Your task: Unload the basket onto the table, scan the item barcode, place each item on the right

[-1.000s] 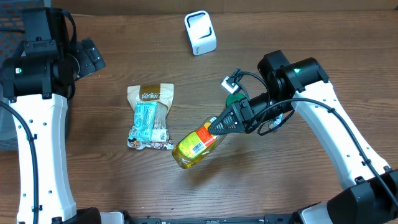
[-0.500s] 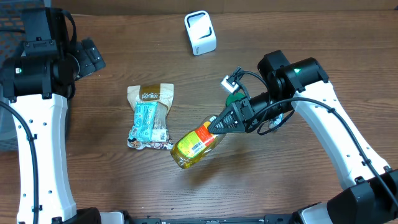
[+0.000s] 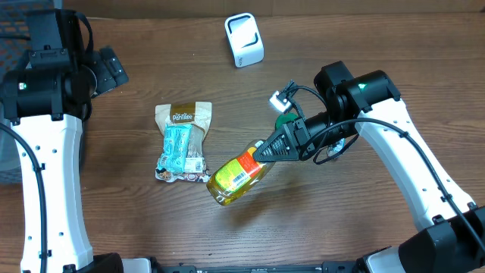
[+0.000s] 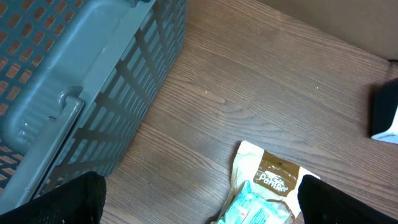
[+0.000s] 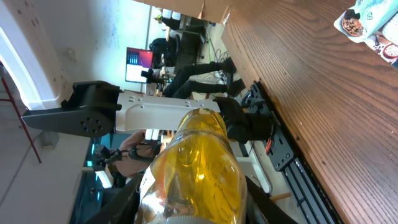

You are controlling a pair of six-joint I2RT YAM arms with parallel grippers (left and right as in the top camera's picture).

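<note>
"Where's the yellow bottle now?"

"Lower middle of the overhead view, slanting down-left out of the right gripper. The jaws are clamped on its upper end."

"Will that hold?"

"It looks full of liquid, so probably heavy, and the smooth plastic could slip. The narrow top seems the stiffest place to grip. The barcode label faces up."

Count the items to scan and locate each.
2: the bottle, centre, in the right gripper; the snack bag lying flat beside it. The basket may hide more.
</note>
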